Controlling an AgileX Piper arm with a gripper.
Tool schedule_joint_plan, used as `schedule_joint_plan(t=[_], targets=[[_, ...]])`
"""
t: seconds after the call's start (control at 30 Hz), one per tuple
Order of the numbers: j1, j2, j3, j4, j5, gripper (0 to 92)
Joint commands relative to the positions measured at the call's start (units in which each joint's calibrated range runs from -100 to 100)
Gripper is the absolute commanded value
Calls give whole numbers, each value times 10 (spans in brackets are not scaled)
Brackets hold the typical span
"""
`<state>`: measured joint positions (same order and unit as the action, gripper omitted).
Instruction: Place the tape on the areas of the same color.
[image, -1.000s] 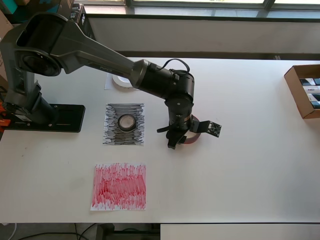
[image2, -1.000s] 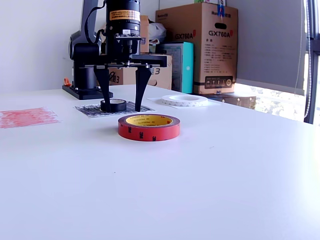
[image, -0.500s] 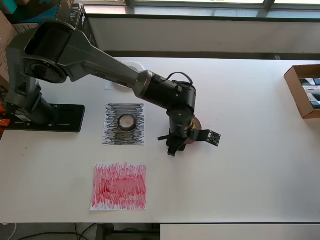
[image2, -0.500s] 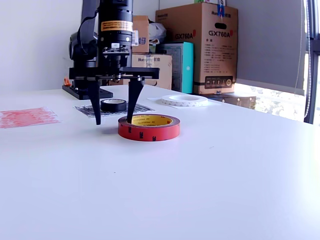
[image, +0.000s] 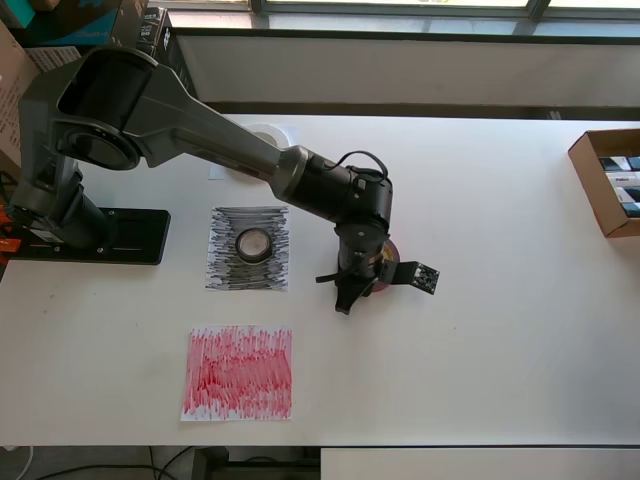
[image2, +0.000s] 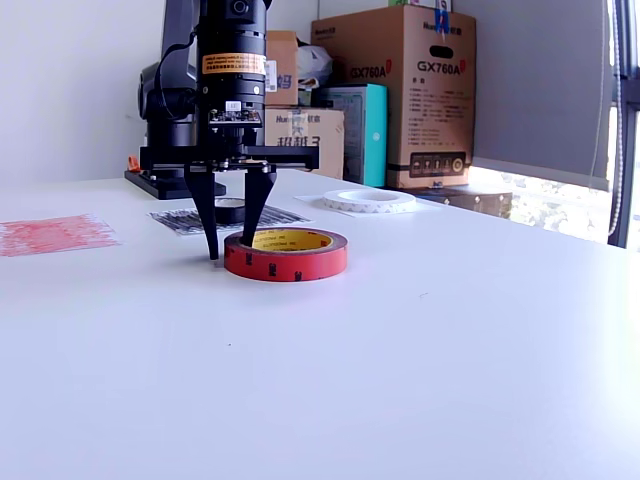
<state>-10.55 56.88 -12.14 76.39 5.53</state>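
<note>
The maroon tape roll (image2: 290, 262) with its yellowish core lies flat on the white table, mostly hidden under the wrist in the overhead view (image: 392, 262). My gripper (image2: 231, 250) (image: 355, 290) points straight down at its rim, one finger inside the core and one just outside, closing on the ring wall. The small black tape (image: 253, 243) (image2: 228, 208) sits on the black-scribbled sheet (image: 248, 278). Part of the white tape (image: 265, 133) (image2: 368, 200) shows past the arm, on the white sheet (image: 214, 166). Nothing rests on the red-scribbled sheet (image: 238, 372) (image2: 50, 235).
The arm's black base plate (image: 110, 236) is at the overhead view's left edge. An open cardboard box (image: 608, 182) stands at the table's right edge. Stacked cardboard boxes (image2: 400, 95) stand behind the table in the exterior view.
The gripper came down over the maroon roll's rim and its fingers narrowed around the ring wall. The roll slid slightly toward the exterior view's left.
</note>
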Motion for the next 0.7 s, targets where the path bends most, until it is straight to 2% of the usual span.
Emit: schedule_joint_plan(t=[0.0,0.03,0.43,0.67], targets=[[-1,-5,-2,-1,3,0],[-1,-6,-2,-1,0,21],[-20,-66,-4,-1,-5,0],[-62,-171,100,-1,-61,0]])
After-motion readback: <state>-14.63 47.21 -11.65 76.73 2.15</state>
